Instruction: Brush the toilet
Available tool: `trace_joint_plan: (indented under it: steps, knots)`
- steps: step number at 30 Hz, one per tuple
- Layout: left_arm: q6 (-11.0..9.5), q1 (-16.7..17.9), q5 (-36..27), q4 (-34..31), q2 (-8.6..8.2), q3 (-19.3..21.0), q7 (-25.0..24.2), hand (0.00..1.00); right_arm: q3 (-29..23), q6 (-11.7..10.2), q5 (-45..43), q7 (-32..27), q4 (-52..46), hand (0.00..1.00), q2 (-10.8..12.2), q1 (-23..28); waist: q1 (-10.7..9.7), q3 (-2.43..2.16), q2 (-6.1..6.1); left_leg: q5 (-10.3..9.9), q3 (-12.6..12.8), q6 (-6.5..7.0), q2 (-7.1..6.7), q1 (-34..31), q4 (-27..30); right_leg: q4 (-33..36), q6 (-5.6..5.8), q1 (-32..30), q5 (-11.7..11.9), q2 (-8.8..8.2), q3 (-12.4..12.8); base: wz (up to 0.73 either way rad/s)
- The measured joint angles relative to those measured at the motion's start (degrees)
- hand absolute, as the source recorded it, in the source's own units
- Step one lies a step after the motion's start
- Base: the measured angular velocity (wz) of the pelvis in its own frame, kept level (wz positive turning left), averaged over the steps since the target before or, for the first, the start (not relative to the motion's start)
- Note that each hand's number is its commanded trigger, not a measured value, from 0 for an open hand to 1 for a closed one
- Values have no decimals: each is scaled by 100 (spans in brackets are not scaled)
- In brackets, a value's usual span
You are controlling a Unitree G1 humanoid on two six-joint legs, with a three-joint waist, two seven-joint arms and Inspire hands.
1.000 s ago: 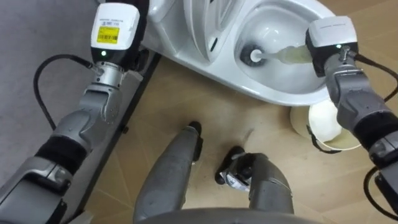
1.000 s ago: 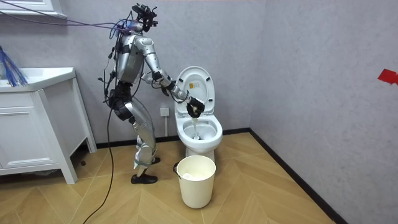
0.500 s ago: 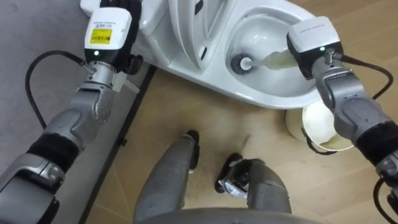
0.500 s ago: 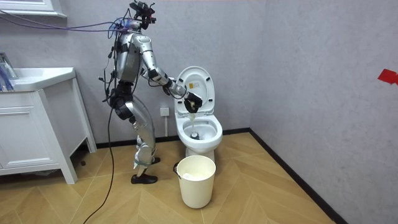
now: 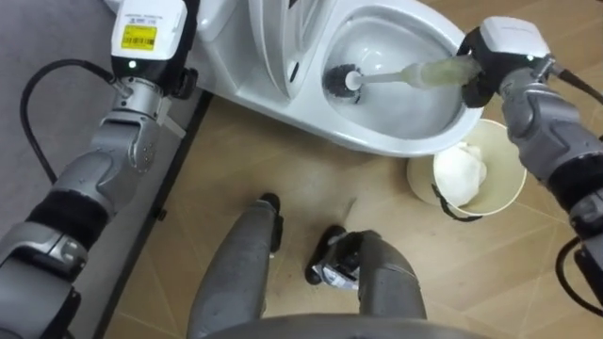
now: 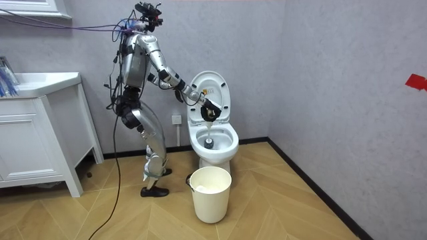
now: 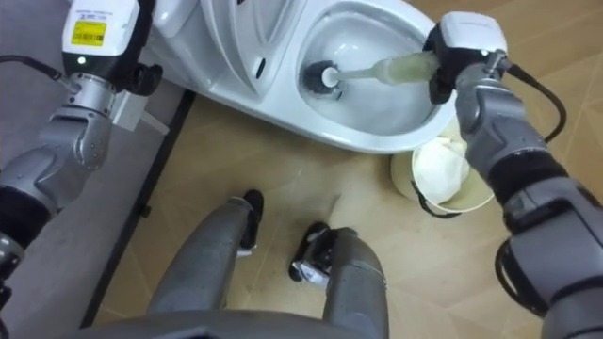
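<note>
Your right hand [image 5: 479,83] is curled round the pale, translucent plastic handle of the toilet brush [image 5: 400,74]. Its dark, round bristle head sits down inside the white ceramic toilet bowl [image 5: 377,141], against the inner wall. The long handle is your likeliest trouble: press too hard and it may twist in the fingers, or the head may skip upward and flick water over the rim. Mind the cream round waste bin [image 5: 513,202] on the floor just beside the bowl, below your forearm; a low sweep could knock it.

silver-grey arms [image 5: 104,169] w/ black elbow bands, black cables [image 5: 33,89], white wrist boxes [image 5: 509,38], yellow label [image 5: 138,37] on left
</note>
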Motion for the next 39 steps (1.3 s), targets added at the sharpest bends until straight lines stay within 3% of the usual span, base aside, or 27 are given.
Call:
trace_joint_plan:
  steps: [4,15,20,26,29,34,36,38,39]
  knots:
    - [45,-92,77,-28,7,-45,-31,0,-129,2,556,-357,255,100,1,-8,-39,10,-17,24,-77,-5,-61,-61,6,-1,-7,-13,4,-25,-91,10]
    - [170,-130,76,-237,35,-23,-248,0,-251,19,934,-1036,338,100,5,-60,-49,33,-57,38,-107,-4,-60,-76,13,-9,-8,-9,7,-33,-119,1]
    - [208,-150,224,-241,34,-8,-312,0,-262,27,928,-1361,432,100,47,-95,-23,32,-56,51,-119,-5,-67,-77,-12,-20,-7,-5,7,-38,-134,0]
    - [206,-210,299,-195,27,0,-423,0,-230,59,234,-1204,295,100,77,-159,27,35,-40,51,-103,-6,-44,-60,-12,-15,-10,-2,8,-34,-120,-1]
    - [202,-243,292,-118,17,-39,-485,0,114,74,-415,-959,-57,100,89,-146,81,66,79,48,-129,-10,-3,20,-23,-130,-11,114,40,37,-142,-5]
    - [201,-244,290,-115,-56,-38,-504,0,720,293,-1749,-404,-941,100,61,59,253,37,281,52,-114,-46,67,-8,-93,-330,-37,101,140,173,-123,-10]
    - [198,-237,284,-43,-187,-35,-580,0,773,503,-2247,-97,-1449,100,56,211,339,-12,369,51,-100,-49,80,53,-145,-396,-42,155,148,186,-130,0]
    - [182,-189,281,2,-240,-31,-656,0,793,580,-2618,128,-1843,100,51,413,372,-40,420,50,-78,-51,84,177,-223,-474,-42,278,148,189,-141,0]
    - [151,-149,280,29,-241,-28,-703,0,815,606,-2752,291,-2122,100,28,537,366,-84,488,44,-79,-59,106,206,-236,-541,-39,342,150,219,-164,0]
